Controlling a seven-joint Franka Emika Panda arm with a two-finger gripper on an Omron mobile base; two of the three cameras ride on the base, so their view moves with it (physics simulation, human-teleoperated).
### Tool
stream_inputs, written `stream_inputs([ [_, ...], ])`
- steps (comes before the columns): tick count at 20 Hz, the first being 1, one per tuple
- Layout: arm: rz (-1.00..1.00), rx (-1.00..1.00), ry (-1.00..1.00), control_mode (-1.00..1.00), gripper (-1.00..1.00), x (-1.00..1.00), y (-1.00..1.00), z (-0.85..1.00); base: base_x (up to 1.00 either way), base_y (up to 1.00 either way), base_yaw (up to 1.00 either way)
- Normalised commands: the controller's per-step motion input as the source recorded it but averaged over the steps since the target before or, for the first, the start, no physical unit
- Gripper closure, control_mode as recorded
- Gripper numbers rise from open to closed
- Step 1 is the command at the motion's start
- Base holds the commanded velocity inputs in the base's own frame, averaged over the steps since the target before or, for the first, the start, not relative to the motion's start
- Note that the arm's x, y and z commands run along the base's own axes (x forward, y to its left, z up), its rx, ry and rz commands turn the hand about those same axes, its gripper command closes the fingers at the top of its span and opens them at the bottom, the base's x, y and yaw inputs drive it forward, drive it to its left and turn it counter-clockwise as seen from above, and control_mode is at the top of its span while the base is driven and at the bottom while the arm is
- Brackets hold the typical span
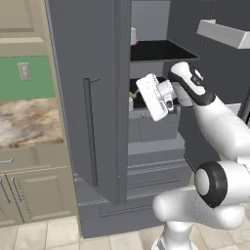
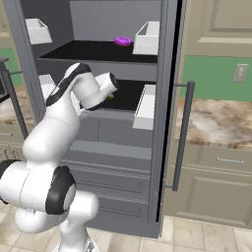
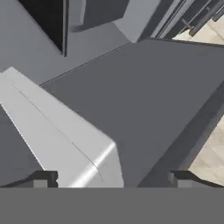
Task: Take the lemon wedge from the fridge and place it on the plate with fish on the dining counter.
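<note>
The grey fridge [image 1: 97, 97] stands with both doors swung open. On its middle black shelf [image 2: 125, 93] lies the small yellow-green lemon wedge [image 2: 111, 95]. My arm reaches in at that shelf's height, and the hand sits just left of the wedge and slightly above it in the right base view. My gripper [image 3: 113, 179] is open, its two dark fingertips [image 3: 43, 178] far apart with nothing between them. Ahead of them the hand view shows a white door bin [image 3: 65, 144] and grey fridge panels. The plate with fish and the dining counter are out of view.
A purple lumpy item [image 2: 123, 41] lies on the upper shelf. White bins [image 2: 145, 106] hang inside the left door, beside the hand. Each open door has a long handle [image 2: 183, 133]. Marbled wall counters [image 1: 29, 122] over beige cabinets flank the fridge.
</note>
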Motion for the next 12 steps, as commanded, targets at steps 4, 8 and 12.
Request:
stream_inputs([
  [4, 0.35, 0.0, 0.07, -1.0, -1.0, 0.57, 0.91, -0.34, 0.0, 0.0, 0.0],
  [8, 0.39, -0.04, 0.0, -1.0, -1.0, 0.0, 1.0, -0.34, 0.0, 0.0, 0.0],
  [12, 0.35, -0.04, -0.01, -1.0, -1.0, 0.0, 1.0, -0.33, 0.0, 0.0, 0.0],
])
